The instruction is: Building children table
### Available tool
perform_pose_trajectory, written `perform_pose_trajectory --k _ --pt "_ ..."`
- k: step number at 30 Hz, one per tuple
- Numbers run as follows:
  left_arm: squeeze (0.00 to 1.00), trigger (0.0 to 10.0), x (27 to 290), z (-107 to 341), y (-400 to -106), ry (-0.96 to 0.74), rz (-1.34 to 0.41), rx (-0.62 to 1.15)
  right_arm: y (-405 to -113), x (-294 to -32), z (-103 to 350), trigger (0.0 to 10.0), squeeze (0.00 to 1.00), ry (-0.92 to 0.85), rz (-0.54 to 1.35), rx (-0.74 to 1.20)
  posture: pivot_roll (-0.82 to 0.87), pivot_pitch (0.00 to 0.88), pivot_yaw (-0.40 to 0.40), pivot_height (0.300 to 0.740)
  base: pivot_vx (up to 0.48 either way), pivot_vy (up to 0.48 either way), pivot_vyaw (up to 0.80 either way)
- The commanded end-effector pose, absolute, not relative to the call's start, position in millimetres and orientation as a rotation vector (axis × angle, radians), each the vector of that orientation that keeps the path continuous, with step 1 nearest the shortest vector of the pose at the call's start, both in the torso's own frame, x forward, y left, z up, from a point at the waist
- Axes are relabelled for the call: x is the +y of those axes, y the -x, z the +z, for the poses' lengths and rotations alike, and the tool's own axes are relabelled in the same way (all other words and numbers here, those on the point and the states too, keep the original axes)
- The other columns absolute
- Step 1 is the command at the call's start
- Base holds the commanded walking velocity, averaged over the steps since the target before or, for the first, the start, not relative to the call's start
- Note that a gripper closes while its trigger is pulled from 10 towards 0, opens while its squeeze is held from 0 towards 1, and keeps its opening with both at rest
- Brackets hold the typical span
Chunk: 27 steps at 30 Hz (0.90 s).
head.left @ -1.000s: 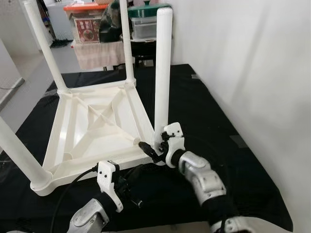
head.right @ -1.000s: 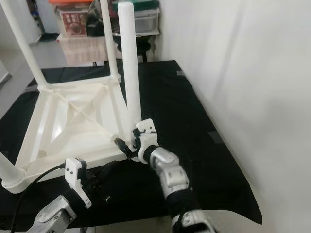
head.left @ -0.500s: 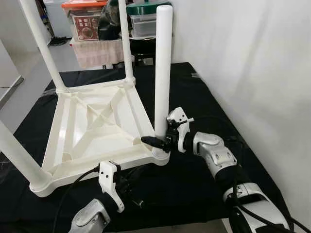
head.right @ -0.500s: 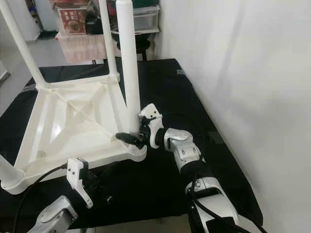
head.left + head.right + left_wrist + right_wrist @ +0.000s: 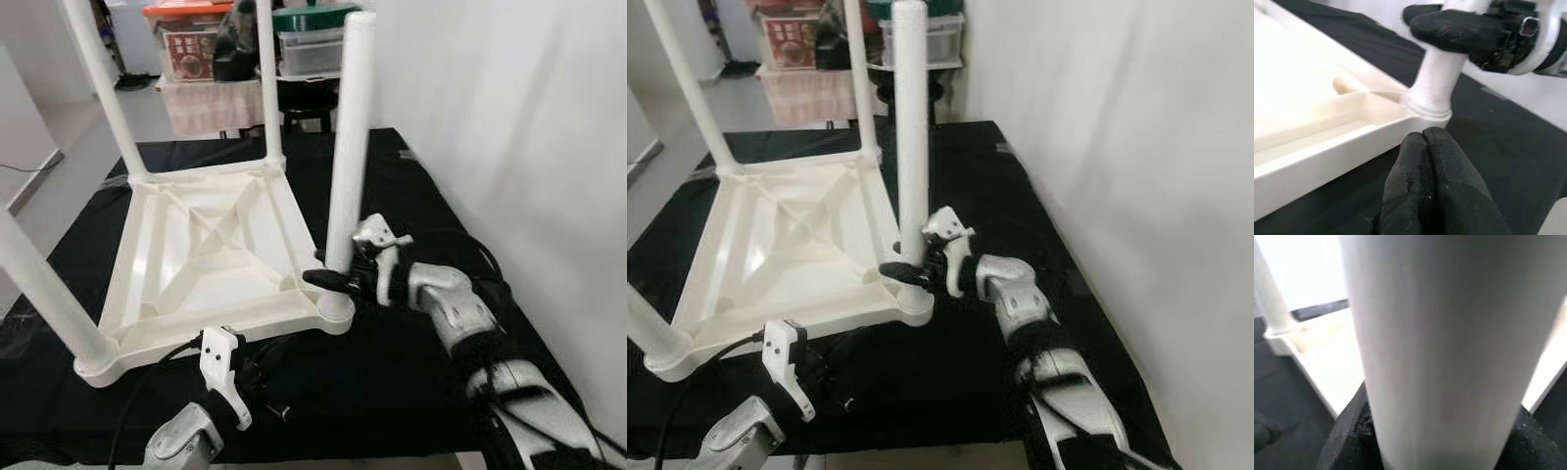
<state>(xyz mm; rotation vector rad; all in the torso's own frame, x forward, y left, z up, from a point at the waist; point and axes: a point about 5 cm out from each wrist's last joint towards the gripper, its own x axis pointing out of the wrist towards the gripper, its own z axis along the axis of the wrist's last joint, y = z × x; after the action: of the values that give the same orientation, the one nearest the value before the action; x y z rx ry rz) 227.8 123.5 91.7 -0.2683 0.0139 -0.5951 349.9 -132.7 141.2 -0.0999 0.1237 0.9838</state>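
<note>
Right end effector clamped on the near-right leg, low down by its socket.

Right end effector (image 5: 338, 279) grips the white table leg (image 5: 348, 147) just above the corner socket (image 5: 336, 313) of the upturned children table (image 5: 211, 255), fingers either side of the tube. Leg's long axis is vertical, seated in that corner. The children table lies top-down on the black mat (image 5: 392, 382), three other legs already standing. Left end effector (image 5: 1422, 196) is closed on nothing, just beside the same corner, below the frame edge. Right arm is on the leg, so any push goes straight down along the leg into the socket.
</note>
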Motion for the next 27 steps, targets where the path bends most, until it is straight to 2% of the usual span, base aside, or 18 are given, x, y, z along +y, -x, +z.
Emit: perform_pose_trajectory --k 1,2,3,5,6,7,13,14,15,18,19,20,23,24,25,26,27 --pt "0.0 10.0 126 93 -226 0.25 -0.588 0.005 -340 -141 93 0.0 0.0 0.101 0.575 0.319 0.03 0.0 0.0 0.74 0.0 0.0 0.0" --pt "0.0 10.0 126 93 -226 0.25 -0.588 0.005 -340 -141 93 0.0 0.0 0.101 0.575 0.319 0.03 0.0 0.0 0.74 0.0 0.0 0.0" --pt "0.0 10.0 127 93 -225 0.25 -0.587 0.004 -325 -140 76 0.0 0.0 0.09 0.383 0.382 0.03 0.0 -0.001 0.74 0.0 0.0 0.0" --pt "0.0 10.0 127 93 -225 0.25 -0.587 0.004 -325 -140 76 0.0 0.0 0.09 0.383 0.382 0.03 0.0 -0.001 0.74 0.0 0.0 0.0" --pt "0.0 10.0 130 93 -225 0.252 -0.586 0.007 -299 -105 68 0.0 0.0 0.017 0.422 0.404 0.01 0.0 0.03 0.74 0.0 0.0 0.0" --pt "0.0 10.0 130 93 -225 0.253 -0.585 0.009 -296 -92 72 0.0 0.0 -0.005 0.515 0.388 0.01 0.0 0.03 0.74 0.0 0.0 0.0" --pt "0.0 10.0 130 91 -227 0.27 -0.596 0.018 -307 -84 76 0.0 0.0 0.037 0.58 0.365 0.02 0.0 0.02 0.74 0.0 0.0 0.0" --pt "0.0 10.0 130 91 -227 0.271 -0.594 0.018 -310 -81 78 1.0 0.0 0.035 0.595 0.365 0.02 0.0 0.02 0.74 0.0 0.0 0.0" --pt "0.0 10.0 130 91 -227 0.27 -0.591 0.018 -313 -76 84 10.0 0.0 0.007 0.647 0.359 0.03 0.0 0.016 0.74 0.0 0.0 0.0" --pt "0.0 10.0 130 91 -228 0.269 -0.588 0.018 -315 -73 92 10.0 0.0 -0.011 0.692 0.342 0.03 0.0 0.015 0.74 0.0 0.0 0.0" --pt "0.0 10.0 130 91 -228 0.269 -0.586 0.018 -318 -71 100 10.0 0.81 -0.025 0.745 0.322 0.03 0.0 0.014 0.74 0.0 0.0 0.0" --pt "0.0 10.0 130 90 -229 0.269 -0.587 0.019 -320 -69 113 10.0 1.0 -0.042 0.791 0.284 0.03 0.0 0.015 0.74 0.0 0.0 0.0" --pt "0.0 10.0 129 90 -229 0.269 -0.588 0.02 -321 -69 121 10.0 1.0 -0.051 0.814 0.26 0.03 0.0 0.015 0.74 0.0 0.0 0.0" --pt "0.0 10.0 129 90 -229 0.273 -0.591 0.023 -327 -72 135 10.0 1.0 -0.068 0.871 0.197 0.03 0.0 0.017 0.74 0.0 0.0 0.0" --pt "0.0 10.0 128 90 -230 0.276 -0.594 0.025 -335 -78 146 10.0 0.71 -0.048 0.924 0.152 0.03 0.0 0.018 0.74 0.0 0.0 0.0" --pt "0.0 10.0 128 90 -230 0.276 -0.594 0.025 -335 -78 146 10.0 0.71 -0.048 0.924 0.152 0.03 0.0 0.018 0.74 0.0 0.0 0.0" --pt "0.0 10.0 127 89 -230 0.278 -0.596 0.027 -341 -85 152 10.0 0.0 -0.015 0.985 0.138 0.03 0.0 0.016 0.74 0.0 0.0 0.0"
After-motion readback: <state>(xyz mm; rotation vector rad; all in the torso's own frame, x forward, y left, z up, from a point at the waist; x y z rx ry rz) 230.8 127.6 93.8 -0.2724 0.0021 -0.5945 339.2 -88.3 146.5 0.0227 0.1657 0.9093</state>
